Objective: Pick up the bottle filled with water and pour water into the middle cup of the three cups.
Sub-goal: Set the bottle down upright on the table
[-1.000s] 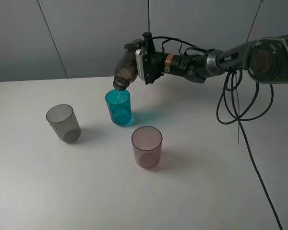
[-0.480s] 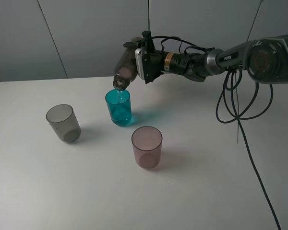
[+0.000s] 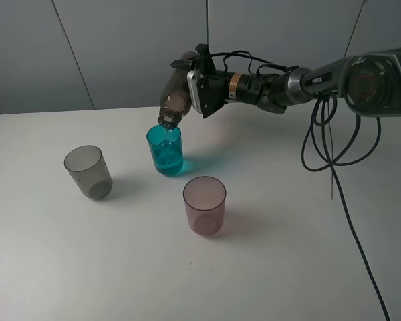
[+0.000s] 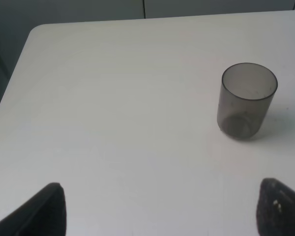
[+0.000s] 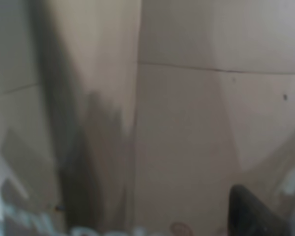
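**Q:** Where is the bottle (image 3: 176, 93)?

**A:** It is in the air above the white table (image 3: 287, 261), held by the right gripper (image 3: 189, 85). That arm reaches in from the right side of the high view and across the middle. The bottle is tipped steeply, base up and back, neck down. Its mouth is just above the far rim of the middle cup (image 3: 165, 150).

**Q:** How do the jaws stand?

**A:** The right jaws are clamped on the bottle's body. The left gripper (image 4: 164, 216) appears only in its own wrist view. Its two dark fingertips (image 4: 50, 211) sit wide apart with nothing between them, and bare table lies below.

**Q:** How are the three cups laid out?

**A:** All three stand upright on the table, well apart from each other. The grey cup (image 3: 88, 172) is furthest left, and the left wrist view (image 4: 246, 101) also shows it. The teal middle cup is further back, near the centre. The pink cup (image 3: 204, 205) is nearest the camera, to the right of the teal one.

**Q:** Can water be seen?

**A:** A faint glint shows between the bottle's mouth and the cup. The level inside the cup cannot be told.

**Q:** What does the right wrist view show?

**A:** It is blurred. It shows pale wall panels and one dark fingertip (image 5: 255, 216) at a corner.

**Q:** Is there anything else?

**A:** Black cables (image 3: 327, 147) hang from the right arm down to the table.
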{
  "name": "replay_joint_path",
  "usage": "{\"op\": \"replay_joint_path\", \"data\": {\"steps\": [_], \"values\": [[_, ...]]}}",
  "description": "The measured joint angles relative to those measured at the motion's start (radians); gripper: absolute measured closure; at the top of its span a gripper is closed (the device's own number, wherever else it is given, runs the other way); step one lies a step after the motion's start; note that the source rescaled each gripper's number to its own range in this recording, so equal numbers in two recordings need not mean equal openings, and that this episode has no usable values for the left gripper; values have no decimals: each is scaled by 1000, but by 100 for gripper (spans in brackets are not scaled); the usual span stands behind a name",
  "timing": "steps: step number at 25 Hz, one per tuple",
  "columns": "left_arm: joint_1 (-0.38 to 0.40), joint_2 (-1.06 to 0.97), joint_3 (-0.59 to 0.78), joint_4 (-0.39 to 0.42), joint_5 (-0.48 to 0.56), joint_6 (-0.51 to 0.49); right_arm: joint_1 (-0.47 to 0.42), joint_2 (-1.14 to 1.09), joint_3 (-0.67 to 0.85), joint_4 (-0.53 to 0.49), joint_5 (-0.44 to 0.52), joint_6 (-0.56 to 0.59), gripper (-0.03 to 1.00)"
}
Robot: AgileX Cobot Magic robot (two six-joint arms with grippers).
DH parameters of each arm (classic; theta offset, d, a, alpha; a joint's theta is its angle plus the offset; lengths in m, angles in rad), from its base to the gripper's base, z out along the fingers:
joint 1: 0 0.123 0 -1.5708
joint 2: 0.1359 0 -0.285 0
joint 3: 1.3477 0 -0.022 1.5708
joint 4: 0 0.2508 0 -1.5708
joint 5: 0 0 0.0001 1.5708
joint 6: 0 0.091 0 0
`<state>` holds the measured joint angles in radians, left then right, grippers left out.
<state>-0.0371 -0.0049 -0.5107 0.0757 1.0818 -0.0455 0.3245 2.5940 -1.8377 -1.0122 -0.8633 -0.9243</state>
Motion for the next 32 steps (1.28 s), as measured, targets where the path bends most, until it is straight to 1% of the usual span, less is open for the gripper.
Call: {"op": "replay_joint_path", "data": {"steps": [32], "values": [[0,0,0,0,0,3,0,-18,0,-4,6,-59,97]]}}
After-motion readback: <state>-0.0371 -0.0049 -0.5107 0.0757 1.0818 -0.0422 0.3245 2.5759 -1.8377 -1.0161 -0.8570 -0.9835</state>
